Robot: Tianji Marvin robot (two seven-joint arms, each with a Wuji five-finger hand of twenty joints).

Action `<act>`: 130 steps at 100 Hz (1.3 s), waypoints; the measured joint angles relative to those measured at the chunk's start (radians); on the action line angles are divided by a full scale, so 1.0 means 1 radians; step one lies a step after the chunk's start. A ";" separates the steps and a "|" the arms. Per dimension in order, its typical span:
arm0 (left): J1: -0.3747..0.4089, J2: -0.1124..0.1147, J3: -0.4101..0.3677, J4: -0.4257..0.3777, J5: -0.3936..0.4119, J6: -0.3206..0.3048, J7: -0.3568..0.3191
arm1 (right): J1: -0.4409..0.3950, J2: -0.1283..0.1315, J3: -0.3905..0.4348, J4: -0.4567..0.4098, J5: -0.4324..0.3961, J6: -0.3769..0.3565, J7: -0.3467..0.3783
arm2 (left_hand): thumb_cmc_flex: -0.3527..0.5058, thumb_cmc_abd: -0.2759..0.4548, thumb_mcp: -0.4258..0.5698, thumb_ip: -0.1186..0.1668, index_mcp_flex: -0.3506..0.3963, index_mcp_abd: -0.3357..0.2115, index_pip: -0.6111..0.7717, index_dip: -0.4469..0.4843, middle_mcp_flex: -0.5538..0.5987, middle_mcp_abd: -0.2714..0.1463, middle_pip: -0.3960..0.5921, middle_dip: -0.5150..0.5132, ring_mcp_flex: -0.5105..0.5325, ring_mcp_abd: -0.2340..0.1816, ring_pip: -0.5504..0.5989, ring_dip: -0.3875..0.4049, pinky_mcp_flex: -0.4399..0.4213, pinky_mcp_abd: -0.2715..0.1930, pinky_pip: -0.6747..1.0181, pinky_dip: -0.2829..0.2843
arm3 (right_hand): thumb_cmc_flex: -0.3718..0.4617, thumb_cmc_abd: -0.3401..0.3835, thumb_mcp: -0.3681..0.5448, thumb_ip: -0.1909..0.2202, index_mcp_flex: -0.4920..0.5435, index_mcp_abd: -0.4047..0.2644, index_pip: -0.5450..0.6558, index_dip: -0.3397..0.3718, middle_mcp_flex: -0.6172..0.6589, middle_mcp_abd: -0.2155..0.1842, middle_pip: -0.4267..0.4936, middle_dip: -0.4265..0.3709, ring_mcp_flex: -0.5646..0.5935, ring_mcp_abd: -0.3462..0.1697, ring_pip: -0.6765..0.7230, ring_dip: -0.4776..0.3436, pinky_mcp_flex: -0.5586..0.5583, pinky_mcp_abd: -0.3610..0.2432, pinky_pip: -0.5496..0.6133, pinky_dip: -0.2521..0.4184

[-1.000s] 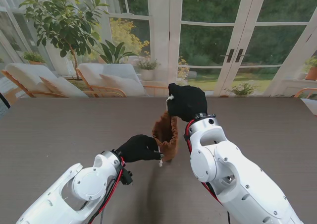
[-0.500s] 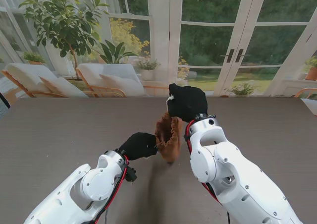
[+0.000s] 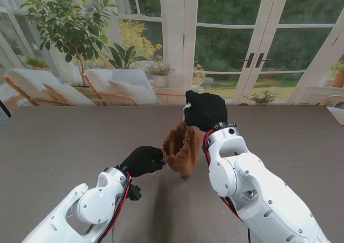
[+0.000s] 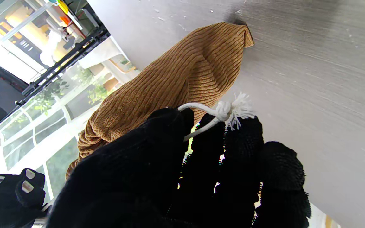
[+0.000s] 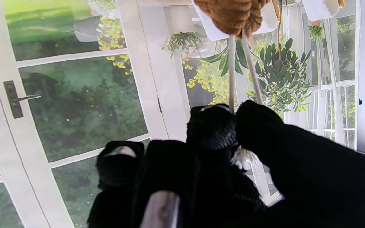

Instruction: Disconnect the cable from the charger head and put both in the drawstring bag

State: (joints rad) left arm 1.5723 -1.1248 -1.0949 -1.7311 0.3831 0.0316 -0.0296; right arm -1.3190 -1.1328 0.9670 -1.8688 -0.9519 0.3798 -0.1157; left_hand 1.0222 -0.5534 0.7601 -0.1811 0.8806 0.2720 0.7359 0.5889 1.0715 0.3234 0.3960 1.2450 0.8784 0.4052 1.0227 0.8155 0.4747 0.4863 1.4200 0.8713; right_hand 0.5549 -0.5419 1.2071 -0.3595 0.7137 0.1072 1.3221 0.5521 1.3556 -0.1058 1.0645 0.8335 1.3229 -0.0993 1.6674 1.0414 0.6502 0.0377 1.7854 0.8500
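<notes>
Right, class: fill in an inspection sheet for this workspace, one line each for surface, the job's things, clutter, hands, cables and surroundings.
Surface: grey wood-grain table, with small pale specks in the left wrist view.
Job's things: brown corduroy drawstring bag hangs between the hands, its bottom at the table; charger head and cable not seen, possibly inside.
Clutter: nothing seen.
Hands: left hand pinches a white drawstring end with a frayed knot; right hand is raised, gripping the other drawstring taut.
Cables: red and black wiring along the arms; no charging cable seen.
Surroundings: glass doors, potted plant, lounge chairs beyond the table.
</notes>
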 measured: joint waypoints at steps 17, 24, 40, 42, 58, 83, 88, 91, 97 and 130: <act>0.048 0.008 -0.049 -0.046 -0.007 0.001 -0.041 | 0.001 0.001 0.005 0.003 -0.001 0.001 0.004 | 0.000 0.007 -0.022 -0.001 -0.002 -0.017 0.007 0.022 -0.038 -0.001 -0.011 0.025 -0.034 0.000 -0.001 0.000 -0.041 -0.017 0.000 0.000 | 0.000 0.000 0.000 0.000 0.000 0.000 -0.001 0.000 0.000 0.000 0.000 0.000 0.000 0.000 0.000 0.000 0.000 0.000 0.000 0.000; 0.067 0.010 -0.065 -0.061 -0.025 0.001 -0.042 | 0.002 0.001 0.006 0.005 -0.001 0.002 0.005 | 0.009 0.007 -0.032 -0.001 -0.004 -0.019 0.008 0.025 -0.051 -0.001 -0.011 0.030 -0.051 0.000 -0.002 0.000 -0.055 -0.019 0.000 0.000 | 0.000 0.000 0.000 0.000 0.000 0.000 -0.001 0.000 0.000 0.000 0.000 0.000 0.000 0.000 0.000 0.000 0.000 0.000 0.000 0.000; 0.098 0.011 -0.086 -0.072 -0.060 -0.005 -0.028 | 0.005 0.001 0.007 0.012 0.000 0.003 0.004 | 0.009 0.007 -0.032 -0.001 -0.004 -0.022 0.009 0.032 -0.055 -0.001 -0.010 0.040 -0.058 0.000 -0.002 0.012 -0.077 -0.023 0.000 0.001 | 0.000 0.000 0.000 0.000 0.001 0.000 -0.001 0.000 0.000 0.000 0.000 0.000 0.000 0.000 0.000 0.000 0.000 0.000 0.000 0.000; 0.100 0.011 -0.087 -0.072 -0.062 -0.007 -0.023 | 0.005 0.001 0.007 0.013 0.001 0.003 0.004 | 0.009 0.007 -0.032 -0.001 -0.004 -0.022 0.009 0.032 -0.055 -0.001 -0.009 0.040 -0.058 0.000 -0.002 0.012 -0.077 -0.024 0.000 0.002 | 0.000 0.000 0.000 0.000 0.001 0.000 -0.001 0.000 0.000 0.000 0.000 0.000 0.000 0.000 0.000 0.000 0.000 0.000 0.000 0.000; 0.111 0.008 -0.091 -0.072 -0.072 -0.014 0.005 | 0.006 0.001 0.006 0.018 0.002 0.005 0.002 | 0.009 0.007 -0.032 -0.001 -0.019 -0.023 0.033 0.051 -0.055 -0.001 -0.007 0.041 -0.058 0.000 -0.002 0.024 -0.077 -0.025 0.000 0.026 | 0.000 0.000 0.000 0.000 0.001 0.000 -0.001 0.000 0.000 0.000 0.000 0.000 0.000 0.000 0.000 0.000 0.000 0.000 0.000 0.000; 0.130 0.000 -0.108 -0.077 -0.080 -0.025 0.034 | 0.006 0.001 0.006 0.021 0.003 0.007 0.002 | 0.009 -0.009 -0.013 -0.001 -0.041 -0.023 0.075 0.066 -0.056 -0.001 0.015 0.069 -0.053 -0.004 -0.002 0.049 -0.078 -0.028 -0.001 0.039 | 0.000 0.000 0.000 0.000 0.001 0.000 -0.003 0.009 0.000 0.000 0.000 0.000 0.000 0.000 0.000 0.000 0.000 0.000 0.000 0.000; 0.135 -0.002 -0.112 -0.079 -0.099 -0.029 0.042 | 0.006 0.001 0.006 0.022 0.003 0.007 0.002 | 0.009 -0.009 -0.010 -0.001 -0.041 -0.023 0.076 0.066 -0.056 -0.001 0.017 0.070 -0.052 -0.006 -0.002 0.050 -0.078 -0.028 -0.001 0.039 | 0.000 0.000 0.000 0.000 0.001 0.000 -0.003 0.009 0.000 0.000 0.000 0.000 0.000 0.000 0.000 0.000 0.000 0.000 0.000 0.000; 0.138 -0.004 -0.115 -0.080 -0.106 -0.031 0.047 | 0.006 0.001 0.006 0.023 0.004 0.007 0.002 | 0.009 -0.011 -0.010 -0.001 -0.041 -0.023 0.079 0.066 -0.056 -0.001 0.019 0.077 -0.051 -0.006 -0.001 0.051 -0.078 -0.028 -0.001 0.040 | 0.000 0.000 0.000 0.000 0.001 0.000 -0.003 0.009 0.000 0.000 0.000 0.000 0.000 0.000 0.000 0.000 0.000 0.000 0.000 0.000; 0.145 -0.006 -0.120 -0.083 -0.107 -0.032 0.057 | 0.006 0.001 0.006 0.025 0.005 0.007 0.002 | 0.009 -0.017 -0.002 -0.002 -0.042 -0.023 0.084 0.066 -0.056 -0.001 0.028 0.080 -0.050 -0.007 0.000 0.060 -0.078 -0.029 -0.001 0.044 | 0.000 0.000 0.000 0.000 0.001 0.000 -0.004 0.012 0.000 0.000 0.000 0.000 0.000 0.000 0.000 0.000 0.000 0.000 0.000 0.000; 0.151 -0.009 -0.121 -0.090 -0.103 -0.025 0.070 | 0.006 0.001 0.007 0.034 0.015 0.006 -0.005 | 0.009 -0.051 0.037 -0.002 -0.162 -0.027 0.245 0.160 -0.056 -0.015 0.045 0.092 -0.020 -0.029 0.042 0.063 -0.078 -0.030 -0.001 0.050 | 0.000 0.000 0.000 0.000 0.002 0.000 -0.006 0.012 0.000 0.000 0.000 0.000 0.000 0.000 0.001 0.000 0.000 0.000 0.000 0.000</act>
State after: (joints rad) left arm 1.7233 -1.1336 -1.2157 -1.8215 0.2800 0.0063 0.0400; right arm -1.3127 -1.1322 0.9738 -1.8346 -0.9372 0.3856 -0.1206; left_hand 1.0308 -0.6042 0.7967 -0.1826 0.7187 0.2454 0.9810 0.7485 1.0158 0.3084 0.4414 1.3373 0.8586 0.3757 1.0644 0.8780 0.3969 0.4566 1.4190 0.9215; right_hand 0.5549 -0.5419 1.2071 -0.3597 0.7153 0.1073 1.3163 0.5645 1.3557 -0.1058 1.0645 0.8336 1.3229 -0.0993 1.6680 1.0414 0.6502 0.0377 1.7856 0.8500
